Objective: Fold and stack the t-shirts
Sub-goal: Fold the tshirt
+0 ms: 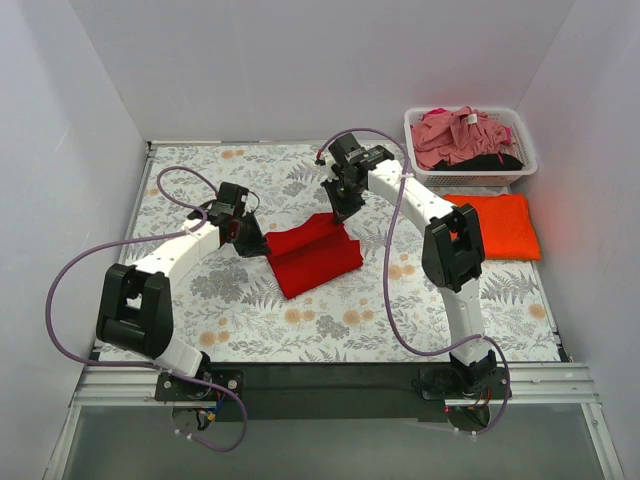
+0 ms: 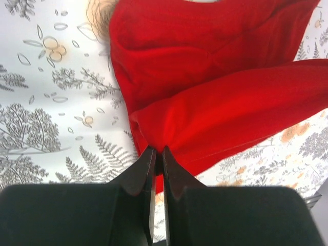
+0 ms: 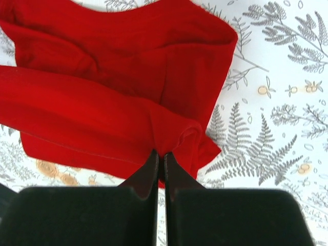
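Centrally on the floral table cloth (image 1: 300, 322) the red t-shirt (image 1: 313, 258) is found, partly folded into a rough rectangle. A flap of it is lifted off the cloth and stretched over its middle from left to right, slanting a little toward the far side at its right end; the remainder slopes down toward the near edge. In the wrist views a folded band of red is seen laid over a slacker, creased layer.

The orange t-shirt (image 1: 497, 226) is laid flat and folded at the right, its long axis running left to right, just in front of the white basket (image 1: 527, 152). The basket is set in the far right corner, and two crumpled shirts are held in it – a pink t-shirt (image 1: 455, 135) on top and a black t-shirt (image 1: 492, 160) under its near side.

The left arm is bent at its elbow near the left edge, the forearm reaching inward; the left gripper (image 2: 159, 149) is pinched closed on the left end of the raised red flap. The right arm is folded back over its base, the forearm stretched toward the centre – the right gripper (image 3: 159, 152) is clamped on the bunched right end.
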Tool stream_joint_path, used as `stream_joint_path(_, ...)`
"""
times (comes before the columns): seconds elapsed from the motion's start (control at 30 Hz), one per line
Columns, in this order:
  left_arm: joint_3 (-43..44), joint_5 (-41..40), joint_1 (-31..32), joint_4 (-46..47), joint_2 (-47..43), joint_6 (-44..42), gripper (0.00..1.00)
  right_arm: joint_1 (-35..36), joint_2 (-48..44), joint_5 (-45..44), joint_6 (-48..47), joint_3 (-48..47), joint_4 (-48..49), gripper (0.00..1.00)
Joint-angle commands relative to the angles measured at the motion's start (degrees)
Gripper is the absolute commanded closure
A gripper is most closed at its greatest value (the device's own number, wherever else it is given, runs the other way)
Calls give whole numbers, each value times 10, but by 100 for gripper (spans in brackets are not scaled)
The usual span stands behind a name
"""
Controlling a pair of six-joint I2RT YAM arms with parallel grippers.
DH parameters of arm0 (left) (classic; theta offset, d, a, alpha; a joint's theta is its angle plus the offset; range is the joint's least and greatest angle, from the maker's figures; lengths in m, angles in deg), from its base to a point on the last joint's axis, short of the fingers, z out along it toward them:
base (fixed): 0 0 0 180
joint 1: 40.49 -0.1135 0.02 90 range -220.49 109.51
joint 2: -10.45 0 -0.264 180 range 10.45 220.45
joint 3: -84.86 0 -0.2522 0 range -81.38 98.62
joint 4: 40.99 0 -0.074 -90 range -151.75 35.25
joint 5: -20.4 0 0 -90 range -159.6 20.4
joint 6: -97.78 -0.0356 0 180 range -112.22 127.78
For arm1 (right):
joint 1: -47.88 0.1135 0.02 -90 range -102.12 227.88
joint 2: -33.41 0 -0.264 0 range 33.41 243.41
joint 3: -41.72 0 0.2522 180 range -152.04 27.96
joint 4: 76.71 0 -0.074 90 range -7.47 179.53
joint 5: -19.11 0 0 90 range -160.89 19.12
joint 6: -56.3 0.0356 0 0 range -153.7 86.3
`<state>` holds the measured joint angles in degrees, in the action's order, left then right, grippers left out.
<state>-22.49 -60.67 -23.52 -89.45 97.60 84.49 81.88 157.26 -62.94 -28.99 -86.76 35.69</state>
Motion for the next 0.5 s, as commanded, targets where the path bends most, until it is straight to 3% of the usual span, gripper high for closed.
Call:
stream_joint_path(0.0, -5, -29, -10, 32, 11, -22, 100, -11, 6, -6, 0, 0, 43, 99)
stream_joint_path(0.33, -18, -63, -12, 77, 47, -24, 100, -20, -5, -18, 21, 76, 121, 99)
stream_joint_path(0.4, -16, -74, -12, 79, 49, -24, 93, -20, -6, -18, 26, 81, 132, 96)
stream_joint_path(0.47, -13, -80, -12, 81, 42, -24, 76, -20, -11, -19, 33, 83, 141, 87)
